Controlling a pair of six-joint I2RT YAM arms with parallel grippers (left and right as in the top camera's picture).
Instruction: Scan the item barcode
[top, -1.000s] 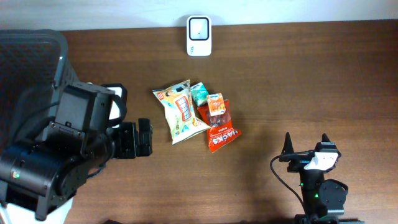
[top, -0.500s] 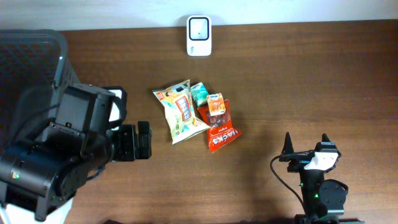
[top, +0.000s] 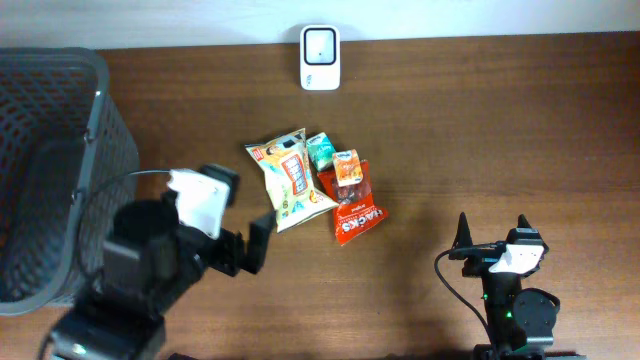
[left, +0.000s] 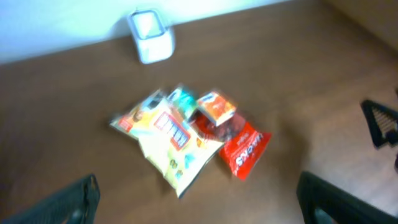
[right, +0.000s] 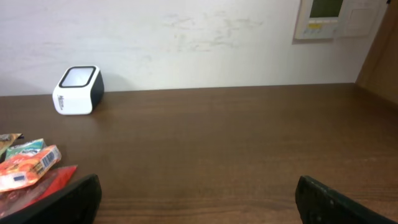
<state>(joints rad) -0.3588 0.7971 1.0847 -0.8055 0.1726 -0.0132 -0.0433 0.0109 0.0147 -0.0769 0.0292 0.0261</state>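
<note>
Snacks (top: 318, 182) lie heaped mid-counter (top: 500, 120): a yellow bag (top: 290, 180), a green packet (top: 320, 150), an orange packet (top: 346, 167) and a red bag (top: 357, 215), touching or overlapping. Well beyond them, the scanner (top: 320, 44) stands at the far edge. The left tool (top: 250, 245) hovers near the yellow bag, jaws wide, holding nothing. The right tool (top: 491, 230), likewise spread and holding nothing, sits well apart. A basket (top: 50, 150) stands at the left.

Partial "…ACKS" on red packet (top: 358, 216)
</note>
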